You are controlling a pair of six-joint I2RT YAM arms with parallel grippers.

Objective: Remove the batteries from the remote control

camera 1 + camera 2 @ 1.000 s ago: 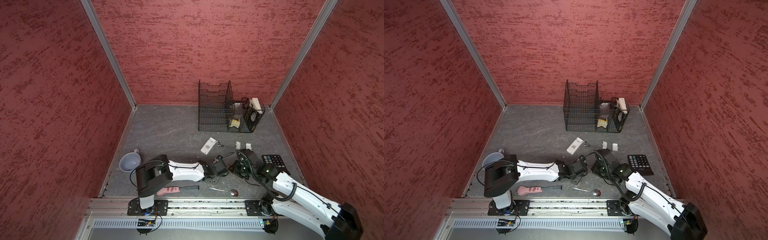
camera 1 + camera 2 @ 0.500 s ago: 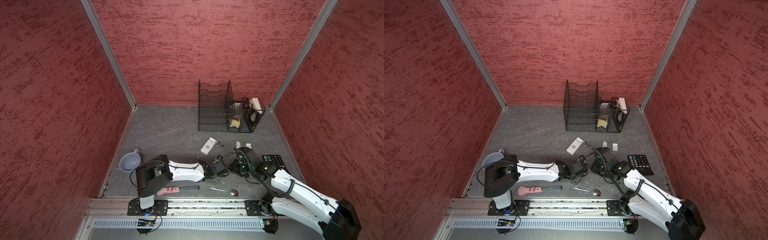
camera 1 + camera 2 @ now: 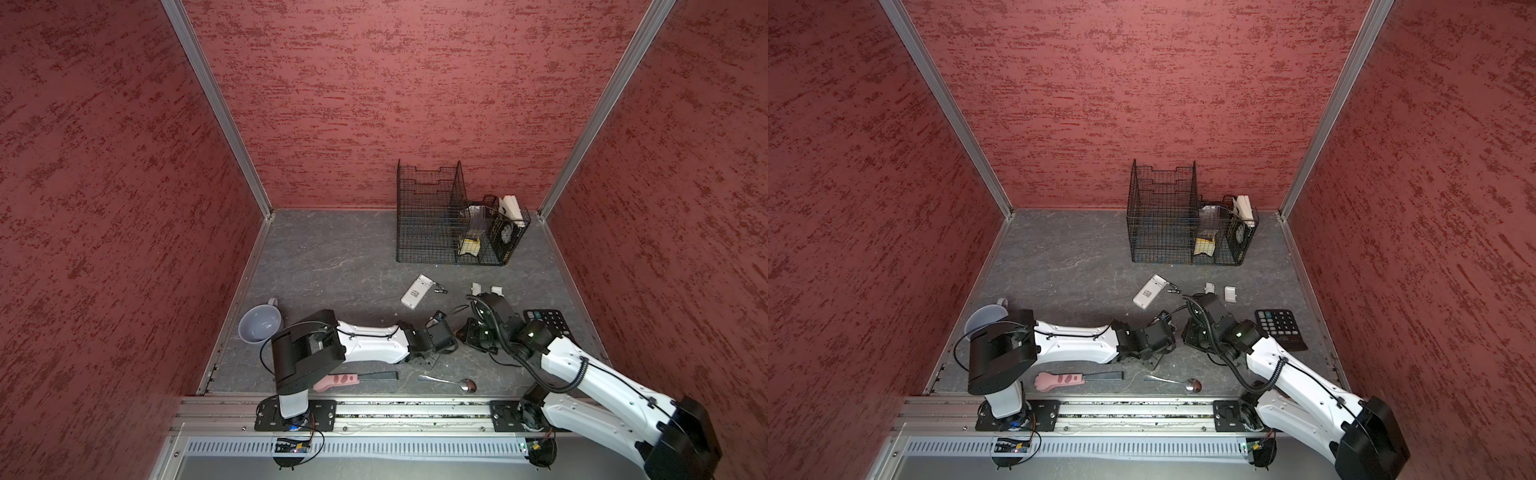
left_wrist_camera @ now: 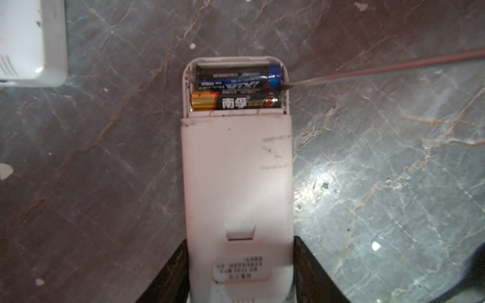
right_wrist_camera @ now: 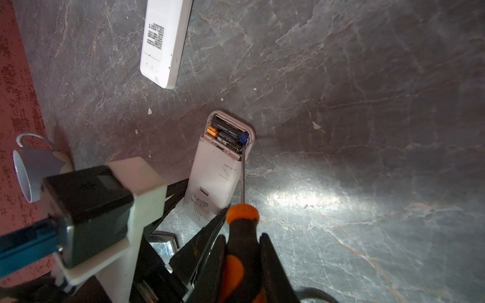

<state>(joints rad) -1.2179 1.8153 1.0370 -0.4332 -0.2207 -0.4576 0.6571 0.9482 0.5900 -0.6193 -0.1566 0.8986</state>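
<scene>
Right hand (image 5: 242,265) clamped on the orange-and-black screwdriver (image 5: 237,251) handle; left hand (image 4: 240,270) closed part-way around the pale remote control (image 4: 237,183), pinning it flat on the grey counter (image 4: 380,183). Beyond the fingers, the open bay holds the batteries (image 4: 236,89), two side by side, screwdriver tip touching the blue-ended one. Farther off lies a second white remote (image 5: 164,42), well apart.

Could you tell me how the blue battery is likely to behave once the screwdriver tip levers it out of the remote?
The blue battery is a smooth cylinder, so it will probably roll on the flat table. It looks rigid, so the screwdriver should lift it whole. Being small, it may pop out suddenly.
</scene>
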